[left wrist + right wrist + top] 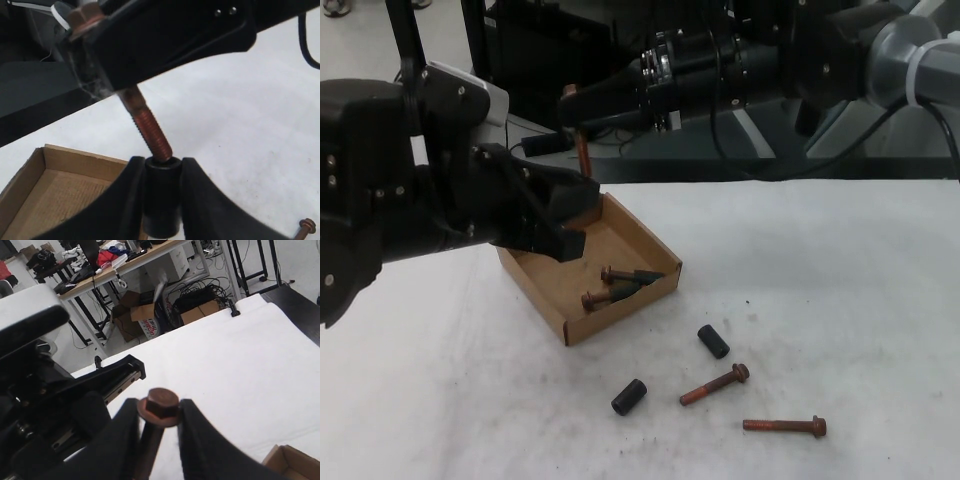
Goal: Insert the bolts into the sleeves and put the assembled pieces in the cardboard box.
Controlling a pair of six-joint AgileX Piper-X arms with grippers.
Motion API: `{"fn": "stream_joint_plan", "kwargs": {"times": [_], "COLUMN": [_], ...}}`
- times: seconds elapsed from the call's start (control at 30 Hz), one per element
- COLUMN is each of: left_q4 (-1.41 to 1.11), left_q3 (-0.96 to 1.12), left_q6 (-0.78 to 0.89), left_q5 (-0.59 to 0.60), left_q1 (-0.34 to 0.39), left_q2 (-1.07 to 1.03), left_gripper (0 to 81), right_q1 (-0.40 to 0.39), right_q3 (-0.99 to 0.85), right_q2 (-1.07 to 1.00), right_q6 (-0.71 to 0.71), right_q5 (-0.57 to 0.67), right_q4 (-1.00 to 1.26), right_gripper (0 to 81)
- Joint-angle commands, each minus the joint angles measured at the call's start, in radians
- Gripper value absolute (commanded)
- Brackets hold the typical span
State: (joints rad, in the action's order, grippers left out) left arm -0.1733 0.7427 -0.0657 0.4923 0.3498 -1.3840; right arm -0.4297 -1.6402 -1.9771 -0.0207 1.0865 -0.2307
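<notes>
While 2 assembled pieces (608, 296) already lie inside the cardboard box (620, 314), a 3rd pair is at the joining step, held in the air near the box. The left hand (161, 172) is clenched around a black sleeve (162, 205), and the right hand (158, 415) grasps a rusty bolt (151, 132) just under its head. The threaded tip of this bolt stands at the mouth of the sleeve; how deep it sits I cannot tell. On the white counter (840, 280), near the box, 2 loose sleeves (713, 341) and 2 loose bolts (715, 384) lie apart from each other. I judge the task about half done: this pair must be finished and put in the box, then 2 more pairs remain.
</notes>
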Motion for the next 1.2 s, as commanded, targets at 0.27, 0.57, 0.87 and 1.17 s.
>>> {"fn": "stream_joint_plan", "kwargs": {"times": [0.27,0.57,0.87,1.17], "left_q4": [-0.033,-0.002,0.003,-0.007], "left_q3": [0.023,0.023,0.023,0.023], "left_q6": [0.018,0.015,0.015,0.045], "left_q5": [0.003,0.003,-0.007,-0.041], "left_q1": [-0.003,-0.003,-0.003,-0.04], "left_q2": [0.009,0.009,0.009,0.009], "left_gripper": [0.8,0.8,0.8,0.8], "right_q1": [-0.008,-0.016,-0.031,-0.031], "right_q3": [-0.005,-0.006,-0.006,-0.006], "right_q2": [0.011,0.011,0.013,0.013], "right_q6": [0.042,0.046,0.067,0.067], "right_q5": [0.019,0.019,0.035,0.035], "right_q4": [0.072,0.072,0.072,0.072], "right_gripper": [0.2,0.2,0.2,0.2]}}
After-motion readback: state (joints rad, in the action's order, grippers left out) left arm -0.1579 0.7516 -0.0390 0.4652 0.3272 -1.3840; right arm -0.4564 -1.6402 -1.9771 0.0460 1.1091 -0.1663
